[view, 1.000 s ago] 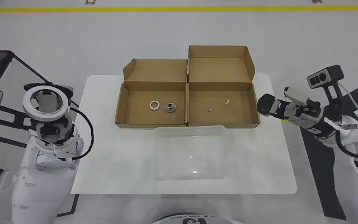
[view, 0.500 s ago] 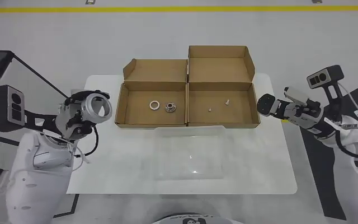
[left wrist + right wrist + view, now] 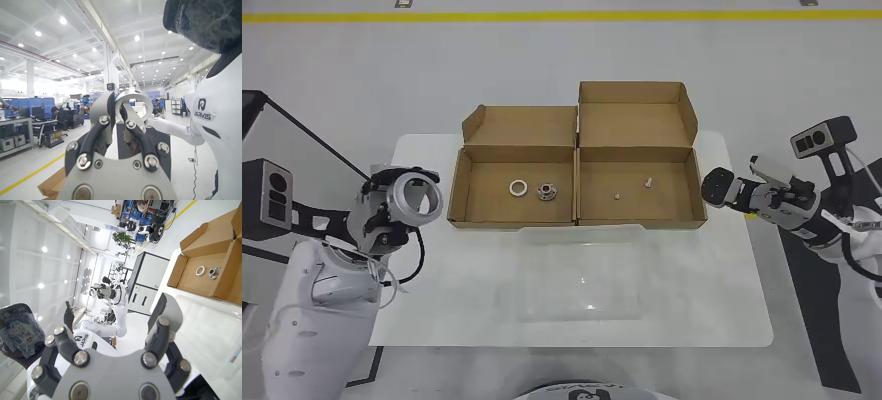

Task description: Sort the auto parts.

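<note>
Closed on a large metal ring (image 3: 139, 94), the left hand (image 3: 117, 106) is held above the left edge of the white surface (image 3: 712, 300), just to the left of the left cardboard box (image 3: 467, 190). One finger is seen inside the ring and the other outside it, so that the ring wall is pinched between them. The ring is lifted off the surface, and its opening is turned upward toward the top camera.

The right hand (image 3: 114, 302) is kept open, with its two fingers set wide apart. It is placed at the right edge of the surface, just beside the right wall of the right cardboard box (image 3: 692, 190).

The two open boxes are set side by side on the far half of the surface, touching each other. In the left box a small metal ring (image 3: 517, 186) and a flanged bushing (image 3: 545, 189) are laid close together near the middle. In the right box two small screws (image 3: 617, 195) are laid a little apart. A clear plastic tray (image 3: 582, 270) is placed on the near side of the boxes.
</note>
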Controlling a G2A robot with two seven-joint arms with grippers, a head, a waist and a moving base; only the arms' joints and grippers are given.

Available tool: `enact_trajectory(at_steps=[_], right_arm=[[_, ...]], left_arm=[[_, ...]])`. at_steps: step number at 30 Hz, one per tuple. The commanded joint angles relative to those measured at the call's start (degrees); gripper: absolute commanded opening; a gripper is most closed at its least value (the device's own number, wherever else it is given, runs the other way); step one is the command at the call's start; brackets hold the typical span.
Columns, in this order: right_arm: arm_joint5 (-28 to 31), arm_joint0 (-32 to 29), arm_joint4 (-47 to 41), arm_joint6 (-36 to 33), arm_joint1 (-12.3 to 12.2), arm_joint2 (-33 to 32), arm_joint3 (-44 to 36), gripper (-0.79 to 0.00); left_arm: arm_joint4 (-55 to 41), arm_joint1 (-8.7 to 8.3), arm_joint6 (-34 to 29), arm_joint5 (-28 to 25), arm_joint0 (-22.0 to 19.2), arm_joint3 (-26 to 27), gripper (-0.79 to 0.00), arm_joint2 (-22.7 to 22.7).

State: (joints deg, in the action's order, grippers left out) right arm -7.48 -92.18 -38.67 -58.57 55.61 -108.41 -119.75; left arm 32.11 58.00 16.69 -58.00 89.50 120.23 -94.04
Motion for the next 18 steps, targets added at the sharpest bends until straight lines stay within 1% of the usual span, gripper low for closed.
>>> enact_trajectory(at_steps=[1,8,18], right_arm=[[0.00,0.00,0.00,0.00,0.00,0.00,0.00,0.000],[0.00,0.00,0.00,0.00,0.00,0.00,0.00,0.000],[0.00,0.00,0.00,0.00,0.00,0.00,0.00,0.000]], left_arm=[[-1.96,-0.06,-0.03,0.00,-0.03,-0.05,-0.785,0.02],[-3.94,-0.14,-1.65,0.00,0.10,-0.35,-0.785,-0.98],[-4.00,-0.13,-1.73,0.00,0.10,-0.35,-0.785,-1.01]])
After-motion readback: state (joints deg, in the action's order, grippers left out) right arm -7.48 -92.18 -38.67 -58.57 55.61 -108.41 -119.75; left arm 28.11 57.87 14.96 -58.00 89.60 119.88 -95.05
